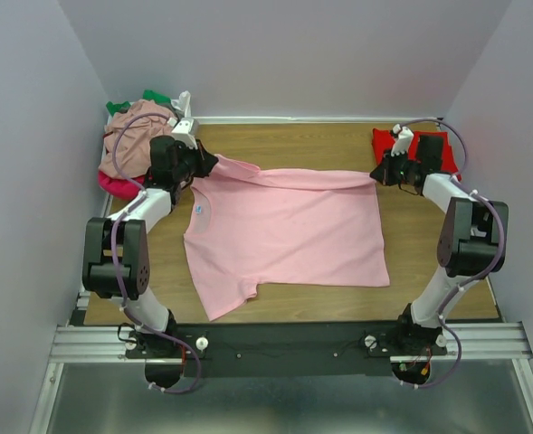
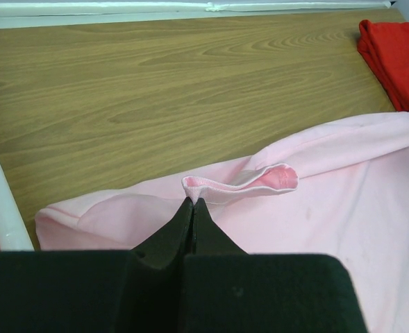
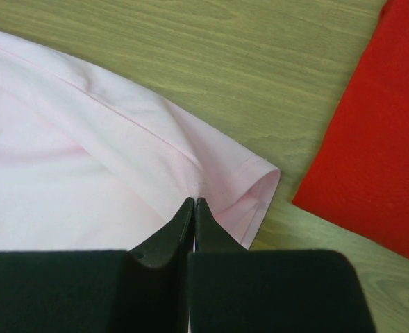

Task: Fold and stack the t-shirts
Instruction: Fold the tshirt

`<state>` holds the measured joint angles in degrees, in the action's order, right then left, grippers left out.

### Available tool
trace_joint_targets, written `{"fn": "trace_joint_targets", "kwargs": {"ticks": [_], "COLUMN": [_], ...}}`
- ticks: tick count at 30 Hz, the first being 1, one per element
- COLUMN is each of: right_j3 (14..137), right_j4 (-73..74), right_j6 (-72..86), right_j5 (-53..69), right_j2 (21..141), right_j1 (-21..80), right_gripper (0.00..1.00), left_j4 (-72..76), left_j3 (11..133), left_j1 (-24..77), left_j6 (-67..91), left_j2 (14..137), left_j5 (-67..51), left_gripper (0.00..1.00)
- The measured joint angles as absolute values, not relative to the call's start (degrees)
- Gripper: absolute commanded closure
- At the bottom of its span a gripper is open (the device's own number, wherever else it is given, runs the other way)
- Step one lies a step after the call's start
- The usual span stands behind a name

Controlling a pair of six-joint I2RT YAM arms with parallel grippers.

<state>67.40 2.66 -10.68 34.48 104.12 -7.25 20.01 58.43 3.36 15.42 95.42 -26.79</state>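
A light pink t-shirt [image 1: 293, 235] lies spread on the wooden table, its blue neck label [image 1: 197, 213] at the left. My left gripper [image 1: 207, 165] is shut on the hem of its far sleeve [image 2: 260, 182], with the tips [image 2: 192, 201] pinching the cloth. My right gripper [image 1: 377, 174] is shut on the far right corner of the same shirt [image 3: 65, 159], beside the open hem fold [image 3: 260, 187]. The far edge between the two grippers is folded over towards the near side. A bright red t-shirt [image 1: 424, 145] lies folded at the back right, close to the right gripper.
A heap of other t-shirts sits at the back left corner: dusty rose [image 1: 135, 136], green [image 1: 126, 106] and magenta [image 1: 114, 185]. White walls close in the table at the back and sides. Bare wood [image 2: 155, 83] shows beyond the pink shirt.
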Motion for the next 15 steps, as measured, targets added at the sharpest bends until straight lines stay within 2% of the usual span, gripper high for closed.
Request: {"fn": "trace_joint_targets", "kwargs": {"ticks": [15], "right_j3": [64.93], "right_j4": [2.66], "right_j6": [-11.03], "right_j5": [34.50], "right_j2": [102.30], "right_j1": [-7.25], "right_gripper": [0.92], "left_j4": [19.16], "left_j3": [54.96], "left_j1": [3.36], "left_j6": [15.49], "left_j2": [93.12], "left_j5": [-26.06], "left_gripper": [1.00]}}
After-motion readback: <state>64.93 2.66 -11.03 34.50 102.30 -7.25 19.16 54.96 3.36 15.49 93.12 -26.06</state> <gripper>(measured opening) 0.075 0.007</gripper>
